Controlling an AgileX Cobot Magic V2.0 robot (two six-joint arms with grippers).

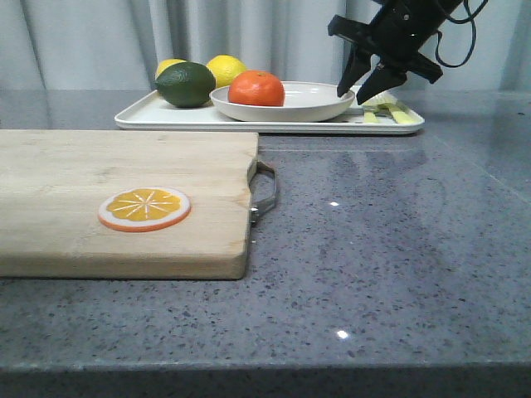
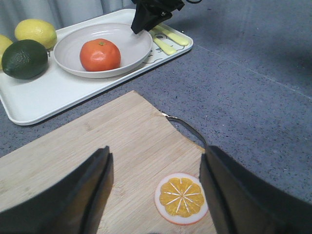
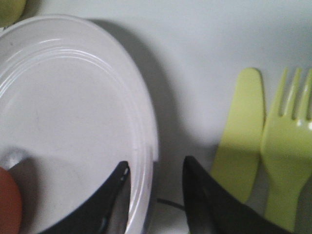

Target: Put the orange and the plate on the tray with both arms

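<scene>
Straddling the plate [image 1: 286,104] rim at upper right, the right pincer [image 1: 371,81] is being held apart; releasing cleanly is advised, the orange [image 1: 256,88] being left undisturbed on the tray [image 1: 158,118].

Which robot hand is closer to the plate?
Right. The right gripper straddles the plate rim, open; the left gripper hovers over the cutting board, away from it.

Speckled grey countertop [image 1: 398,249] bearing a wooden cutting board [image 1: 99,199] and, farther back, seemingly flat, the white tray [image 1: 166,118].
</scene>
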